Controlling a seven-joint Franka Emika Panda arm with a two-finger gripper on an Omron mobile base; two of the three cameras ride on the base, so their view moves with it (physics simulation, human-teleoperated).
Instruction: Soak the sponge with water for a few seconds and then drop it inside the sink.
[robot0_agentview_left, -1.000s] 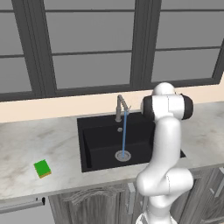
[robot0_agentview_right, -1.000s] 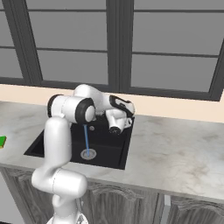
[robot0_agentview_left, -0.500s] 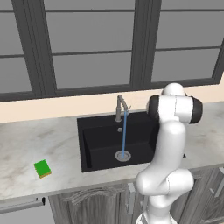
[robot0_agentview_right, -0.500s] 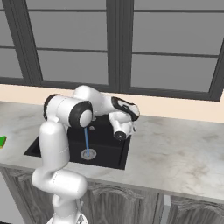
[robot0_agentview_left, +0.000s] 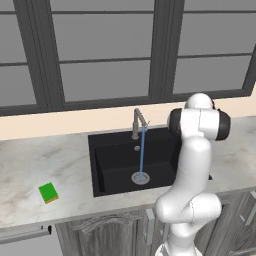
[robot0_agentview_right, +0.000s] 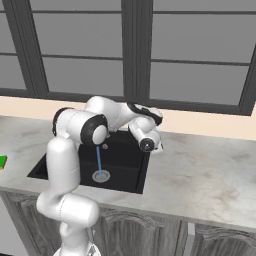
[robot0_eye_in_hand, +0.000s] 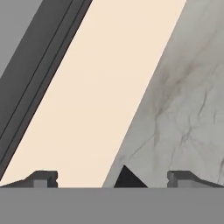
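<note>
The green sponge (robot0_agentview_left: 48, 192) lies flat on the marble counter, well left of the sink (robot0_agentview_left: 115, 170); it also peeks in at the left edge as the sponge (robot0_agentview_right: 2, 161). A thin blue stream of water (robot0_agentview_left: 142, 152) falls from the grey faucet (robot0_agentview_left: 137, 121) onto the drain. My hand (robot0_agentview_right: 146, 136) hovers over the sink's back right corner, far from the sponge. In the hand view my gripper (robot0_eye_in_hand: 113, 178) is open, with nothing between the fingertips (robot0_eye_in_hand: 43, 178), and looks at the counter and the beige wall.
Dark-framed windows (robot0_agentview_left: 105, 55) run along the wall behind the counter. The marble counter (robot0_agentview_right: 210, 170) stretches to the right of the sink. My own arm (robot0_agentview_left: 192, 165) rises in front of the sink's right side in the left base view.
The hand has shifted slightly to the right over the sink's right back corner. The gripper has stayed open. The sponge has not moved and the water keeps running.
</note>
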